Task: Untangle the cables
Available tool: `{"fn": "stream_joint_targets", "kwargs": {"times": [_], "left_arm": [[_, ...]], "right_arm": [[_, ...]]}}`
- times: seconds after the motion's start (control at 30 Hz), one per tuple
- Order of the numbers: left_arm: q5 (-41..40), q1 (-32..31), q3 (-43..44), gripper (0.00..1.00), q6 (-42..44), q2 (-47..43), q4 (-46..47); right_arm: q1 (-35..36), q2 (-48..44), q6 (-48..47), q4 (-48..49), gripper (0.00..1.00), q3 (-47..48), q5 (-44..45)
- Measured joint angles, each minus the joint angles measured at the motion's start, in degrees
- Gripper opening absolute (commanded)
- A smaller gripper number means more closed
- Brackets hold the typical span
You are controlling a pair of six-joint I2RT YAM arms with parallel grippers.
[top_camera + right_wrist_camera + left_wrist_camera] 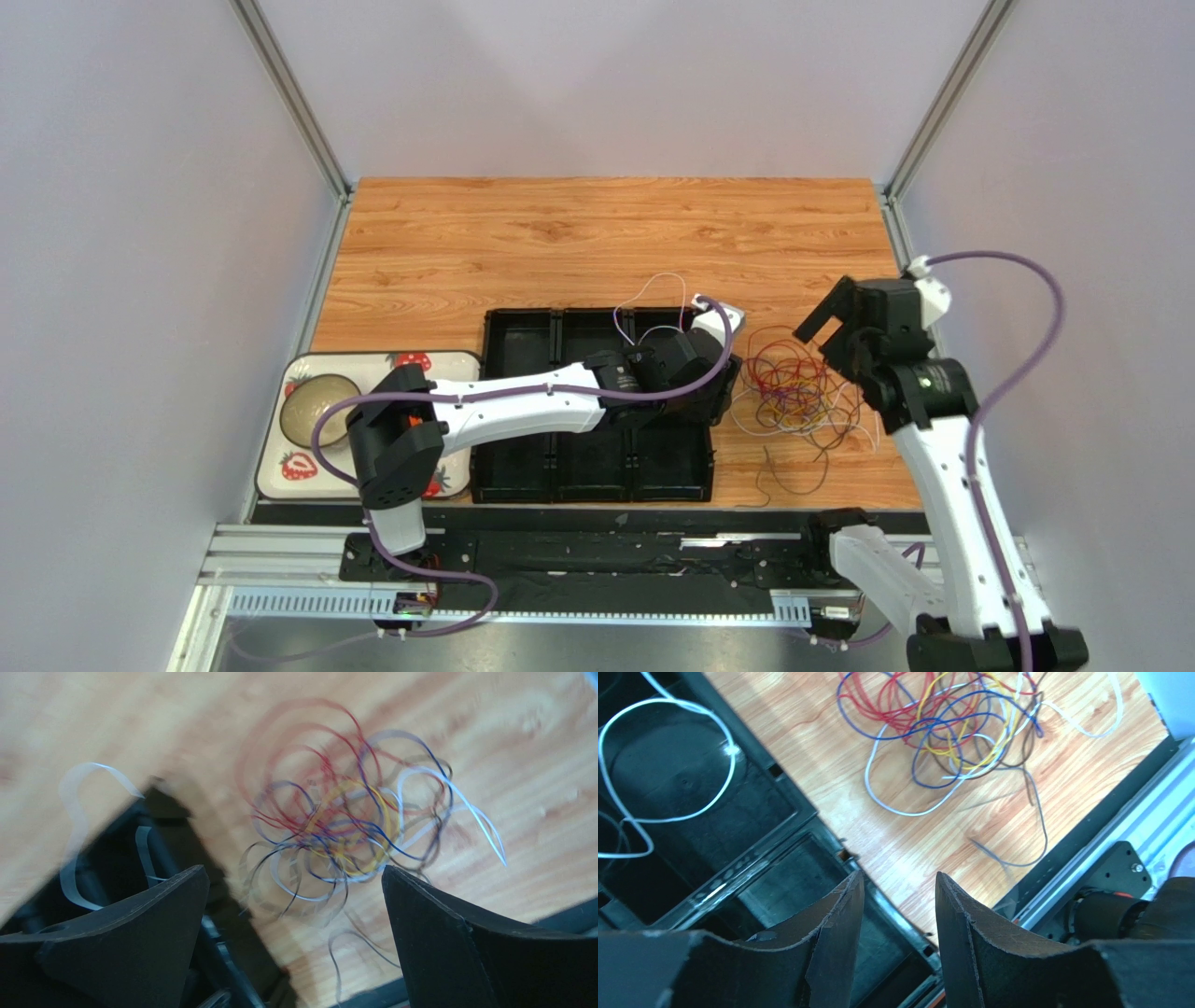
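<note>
Many cables (pixel 793 385): red/blue/yellow/white/dark tangle, on table (pixel 561 238), just right of tray (pixel 589 469).
White cable (pixel 661 763): one, looped inside a tray compartment, apart from pile.
L tool (pixel 899 878): jaws slightly apart, nothing btwn; over tray's edge, near tangle.
R tool (pixel 293 875): jaws wide apart, empty; above tangle, not touching.
Bowl (pixel 317 409): on strawberry-print plate (pixel 358 367), left of tray.
</note>
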Motion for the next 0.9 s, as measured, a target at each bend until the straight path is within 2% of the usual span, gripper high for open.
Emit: {"fn": "stream_joint_targets", "kwargs": {"times": [0.13,0.4,0.67,0.77,0.9], "left_arm": [[0.00,-0.70,1.97,0.51,0.00,1.49,-0.26],[0.02,-1.29,7.08,0.51,0.00,8.07,-2.23],[0.00,-2.19,12.76,0.68,0.76,15.50,-3.50],[0.02,-2.91,14.08,0.69,1.27,18.05,-3.72],[0.24,-3.28,17.07,0.70,2.08,21.07,-3.37]], "right_arm": [[-0.31,4.04,1.38,-2.67,1.00,-8.44,-0.42],[-0.31,-1.68,2.82,-3.04,1.00,-10.71,0.31],[-0.31,-11.65,7.87,-2.19,1.00,-20.52,2.56],[-0.33,-14.01,8.70,-2.12,1.00,-22.21,2.56],[-0.31,-12.74,8.83,-1.38,1.00,-22.21,2.43]]}}
